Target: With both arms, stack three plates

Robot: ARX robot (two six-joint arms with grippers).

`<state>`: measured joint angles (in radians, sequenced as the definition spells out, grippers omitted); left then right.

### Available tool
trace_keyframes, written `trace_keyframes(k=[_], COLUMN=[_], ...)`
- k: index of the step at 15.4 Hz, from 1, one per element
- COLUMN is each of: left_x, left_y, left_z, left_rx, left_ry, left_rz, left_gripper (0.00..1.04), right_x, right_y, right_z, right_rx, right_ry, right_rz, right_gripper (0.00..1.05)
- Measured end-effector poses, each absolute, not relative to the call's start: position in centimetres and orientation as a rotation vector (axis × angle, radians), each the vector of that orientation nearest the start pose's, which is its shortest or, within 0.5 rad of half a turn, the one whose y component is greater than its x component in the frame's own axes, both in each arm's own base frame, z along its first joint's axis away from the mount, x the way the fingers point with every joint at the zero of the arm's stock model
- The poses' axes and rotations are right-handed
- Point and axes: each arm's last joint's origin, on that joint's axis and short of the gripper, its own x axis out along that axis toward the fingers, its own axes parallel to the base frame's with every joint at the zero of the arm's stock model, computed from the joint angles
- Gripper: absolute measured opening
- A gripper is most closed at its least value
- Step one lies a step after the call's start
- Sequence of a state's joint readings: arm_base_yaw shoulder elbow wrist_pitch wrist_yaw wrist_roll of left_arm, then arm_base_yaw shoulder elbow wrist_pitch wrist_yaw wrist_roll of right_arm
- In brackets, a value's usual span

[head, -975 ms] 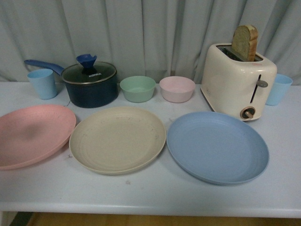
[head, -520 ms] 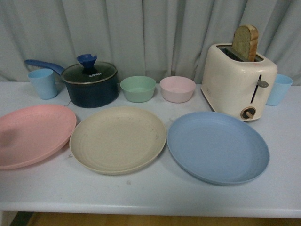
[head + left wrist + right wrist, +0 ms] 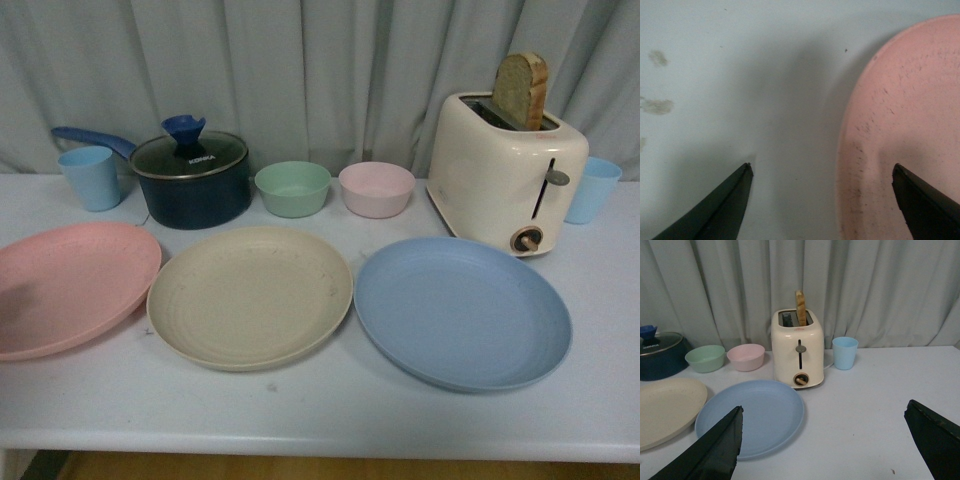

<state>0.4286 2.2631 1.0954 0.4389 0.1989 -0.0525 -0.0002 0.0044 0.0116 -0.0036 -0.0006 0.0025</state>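
The pink plate [image 3: 900, 125] lies flat right under my left gripper [image 3: 822, 169], and its rim runs between my two spread fingers. One finger hangs over the plate, the other over bare table [image 3: 715, 75], and I hold nothing.

The step in hand, as I judge it, is taking this plate by its edge. To do it well I should come down until the outer finger can catch under the rim and the inner one meets the sloping wall, then close squarely. The plate is shallow and matte, so a thin bite could let it tip or slip once lifted.

The beige plate [image 3: 250, 297] sits just beside the pink one, on the side away from my left gripper, and looks a natural base. My right gripper [image 3: 825, 412] is also spread wide and empty. The blue plate [image 3: 750, 415] is ahead and below it, with a toaster [image 3: 797, 352] just past that plate to keep clear of.
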Motion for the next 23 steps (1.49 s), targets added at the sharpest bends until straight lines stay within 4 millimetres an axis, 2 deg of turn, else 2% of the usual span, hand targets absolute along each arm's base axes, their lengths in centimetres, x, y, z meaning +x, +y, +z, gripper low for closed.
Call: trace_keyframes(k=[5, 7, 8, 11, 13, 14, 16, 17, 18, 20, 22, 23], left_x=[37.5, 37.2, 36.8, 34.8, 33.2, 32.8, 33.4, 33.9, 34.4, 35.2, 37.0, 37.7], left_y=[16.3, 16.8, 17.2, 19.5, 19.2, 17.7, 13.3, 10.9, 8.3, 4.1, 0.9, 0.2], left_z=[3.7, 4.4, 5.4, 9.5, 12.1, 13.9, 17.4, 18.4, 18.6, 17.4, 15.1, 14.2], left_rx=[-0.277, -0.275, -0.285, -0.210, -0.149, -0.123, -0.075, -0.055, -0.064, -0.089, -0.150, -0.169], left_ry=[0.704, 0.709, 0.698, 0.662, 0.641, 0.612, 0.526, 0.491, 0.486, 0.505, 0.526, 0.541], left_rz=[0.231, 0.244, 0.245, 0.304, 0.300, 0.251, 0.113, 0.039, -0.040, -0.139, -0.194, -0.189], left_gripper=[0.31, 0.11, 0.05, 0.03, 0.03, 0.03, 0.03, 0.03, 0.03, 0.03, 0.03, 0.03], right_x=[9.7, 9.7, 9.7, 9.7, 9.7, 9.7, 9.7, 9.7, 9.7, 9.7, 9.7, 9.7], right_y=[0.0, 0.0, 0.0, 0.0, 0.0, 0.0, 0.0, 0.0, 0.0, 0.0, 0.0, 0.0], right_z=[16.7, 16.7, 16.7, 16.7, 16.7, 16.7, 16.7, 16.7, 16.7, 16.7, 16.7, 16.7], right_rx=[0.002, 0.002, 0.002, 0.002, 0.002, 0.002, 0.002, 0.002, 0.002, 0.002, 0.002, 0.002], right_ry=[-0.004, -0.004, -0.004, -0.004, -0.004, -0.004, -0.004, -0.004, -0.004, -0.004, -0.004, -0.004], right_rz=[0.000, 0.000, 0.000, 0.000, 0.000, 0.000, 0.001, 0.000, 0.000, 0.000, 0.000, 0.000], right_gripper=[0.98, 0.98, 0.98, 0.98, 0.98, 0.98, 0.98, 0.98, 0.98, 0.98, 0.98, 0.98])
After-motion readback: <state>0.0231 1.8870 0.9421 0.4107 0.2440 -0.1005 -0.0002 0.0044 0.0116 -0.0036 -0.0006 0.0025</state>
